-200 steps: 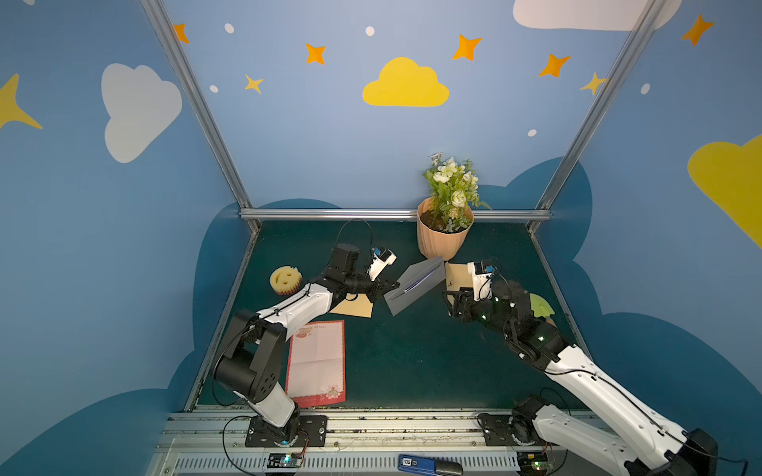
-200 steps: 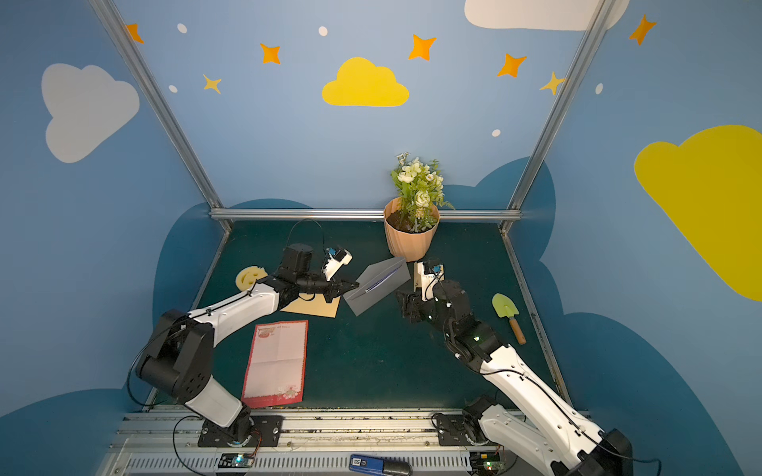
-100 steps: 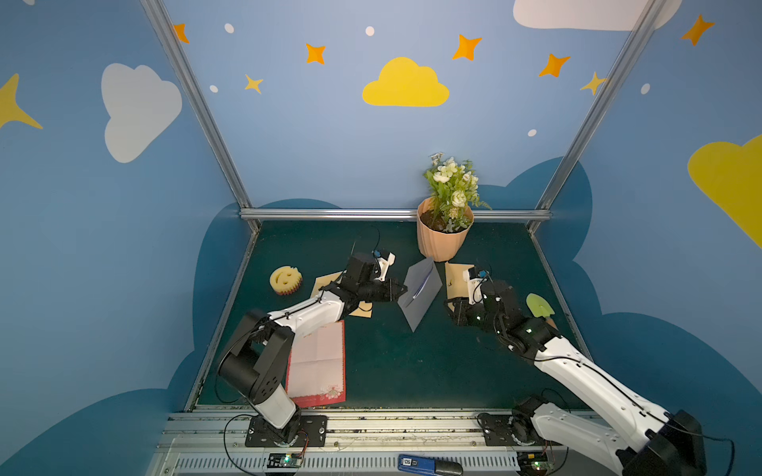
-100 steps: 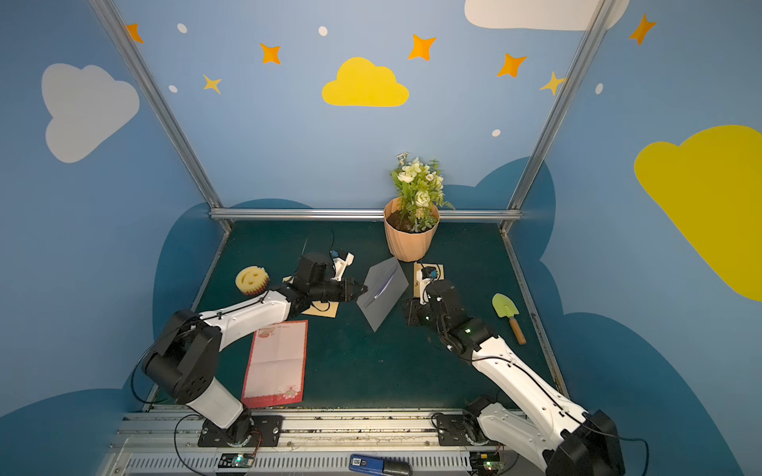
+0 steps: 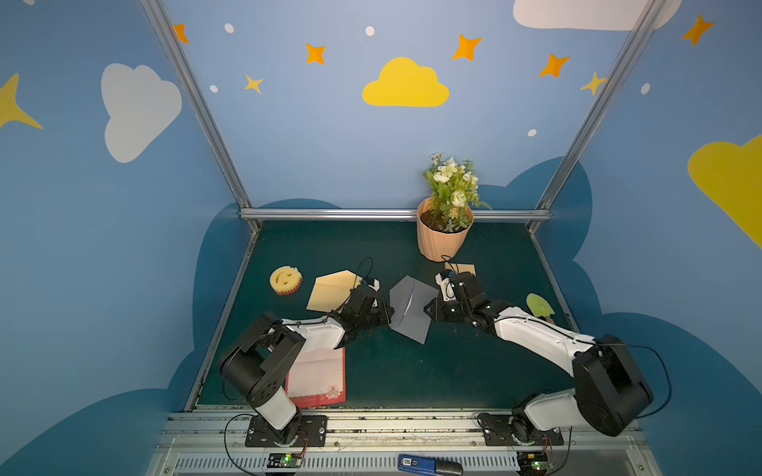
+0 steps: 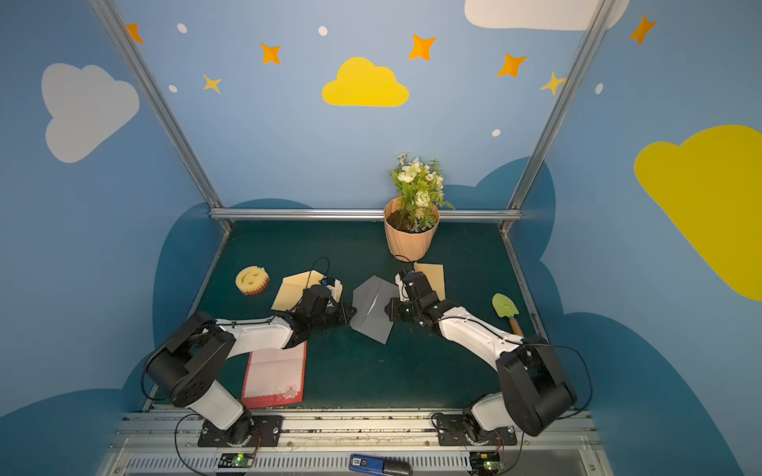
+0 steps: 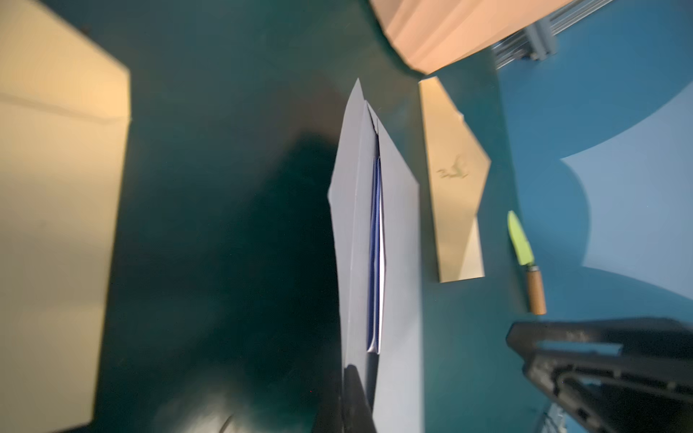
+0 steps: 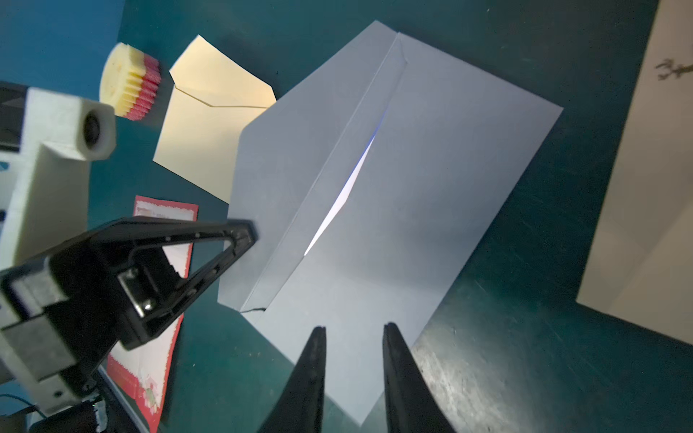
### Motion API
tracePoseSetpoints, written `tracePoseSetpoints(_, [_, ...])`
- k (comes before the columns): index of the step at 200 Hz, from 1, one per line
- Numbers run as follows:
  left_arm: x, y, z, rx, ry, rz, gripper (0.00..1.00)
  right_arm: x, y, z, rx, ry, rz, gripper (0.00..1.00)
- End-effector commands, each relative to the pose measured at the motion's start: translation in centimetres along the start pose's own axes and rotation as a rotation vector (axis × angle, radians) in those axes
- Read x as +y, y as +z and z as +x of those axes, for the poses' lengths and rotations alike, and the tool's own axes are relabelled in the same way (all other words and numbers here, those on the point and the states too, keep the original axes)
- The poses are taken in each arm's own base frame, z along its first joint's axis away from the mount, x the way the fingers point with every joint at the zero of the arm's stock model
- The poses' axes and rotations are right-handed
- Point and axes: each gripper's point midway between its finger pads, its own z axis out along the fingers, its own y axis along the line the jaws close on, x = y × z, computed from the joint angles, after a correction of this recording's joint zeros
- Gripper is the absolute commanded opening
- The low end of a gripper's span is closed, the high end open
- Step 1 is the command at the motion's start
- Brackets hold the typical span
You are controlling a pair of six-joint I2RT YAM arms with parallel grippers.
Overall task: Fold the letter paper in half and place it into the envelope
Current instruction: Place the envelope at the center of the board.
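- Holding the envelope (image 5: pixel 408 309) by its flap (image 8: pixel 285 150), my left pincer (image 5: pixel 386 316) is clenched on that edge. The envelope sits between my two arms over the middle of the tabletop (image 5: pixel 412 371), and I cannot tell whether its low corner touches down.
- My right pincer (image 5: pixel 429 310) is just beside the opposite edge, jaws parted and grasping nothing that I can see.
- The letter (image 7: pixel 377 262) is folded and lies inside the envelope. I judge the fold done and the insertion nearly done, with only seating the letter and laying the envelope down left.
- Next, I think, my right pincer should close on the envelope's near edge, clear of the mouth. Then my left can free the flap. The paper is thin, so a hard tug could rip it.
- The left wrist view looks along the mouth and shows the letter's blue and white layers, where both top views give only a pale line.
- The right wrist view shows the gap between my fingertips (image 8: pixel 317 356) and what looks like a small tear (image 8: pixel 255 309) at the flap's corner. The top views show neither.
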Motion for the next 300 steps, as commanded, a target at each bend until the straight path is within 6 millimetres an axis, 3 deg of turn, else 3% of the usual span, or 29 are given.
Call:
tracePoseSetpoints(1, [2.1, 0.0, 0.2, -0.065, -0.020, -0.080, 0.06, 1.1, 1.2, -1.0, -0.008, 0.003, -0.064, 0.21])
tracePoseSetpoints(58, [2.2, 1.9, 2.2, 0.002, -0.071, -0.011, 0.14, -0.7, 4.6, 1.4, 0.079, 0.043, -0.029, 0.14])
tracePoseSetpoints(95, [0.7, 0.6, 0.7, -0.021, -0.077, 0.035, 0.49, -1.6, 5.5, 2.1, 0.102, 0.049, 0.003, 0.11])
tracePoseSetpoints(114, [1.0, -1.2, -1.0, -0.055, -0.098, -0.001, 0.55, -1.9, 5.8, 2.4, 0.112, 0.051, 0.010, 0.09])
tracePoseSetpoints(147, [4.0, -3.9, -3.0, -0.096, -0.137, -0.155, 0.52, -1.9, 5.8, 2.6, 0.115, 0.048, 0.008, 0.06])
tracePoseSetpoints(179, [6.1, -3.5, -2.6, -0.059, -0.140, -0.252, 0.48, -1.9, 5.9, 2.6, 0.116, 0.044, 0.006, 0.01])
tracePoseSetpoints(246, [6.7, 0.7, -1.7, 0.005, -0.162, -0.239, 0.44, -1.7, 6.2, 3.0, 0.130, 0.036, -0.001, 0.00])
tracePoseSetpoints(300, [4.1, 2.5, -0.9, 0.074, -0.112, -0.180, 0.42, -1.6, 6.4, 3.0, 0.130, 0.037, -0.009, 0.00])
